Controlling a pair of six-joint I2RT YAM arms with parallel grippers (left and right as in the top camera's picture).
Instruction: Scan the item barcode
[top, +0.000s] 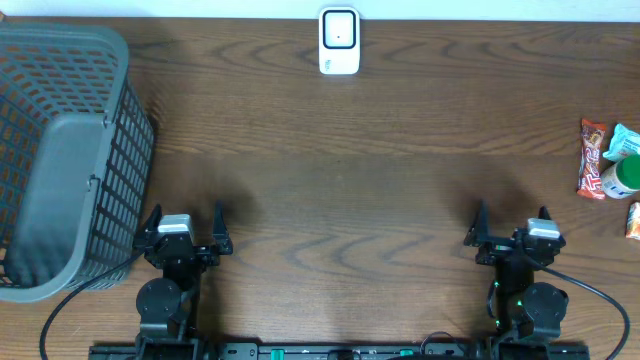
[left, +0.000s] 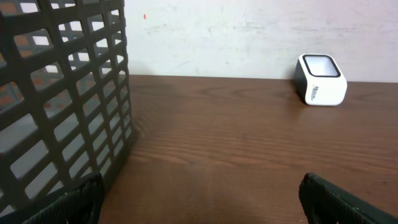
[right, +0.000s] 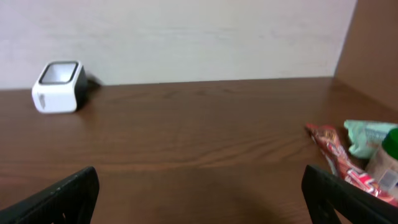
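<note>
Wood tabletop (top: 340, 170): grey mesh basket (top: 130, 150) at left edge with only its bare floor showing inside, white scanner (top: 339, 40) at far edge centre, red snack bar (top: 592, 158), green-capped bottle (top: 622, 176) and pale green packet (top: 625, 140) clustered at right edge, left gripper (top: 186, 216) and right gripper (top: 511, 218) near the near edge, both spread wide, holding nothing.

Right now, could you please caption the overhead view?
Open left claw and right claw face white box-shaped scanner; grey mesh basket left.
</note>
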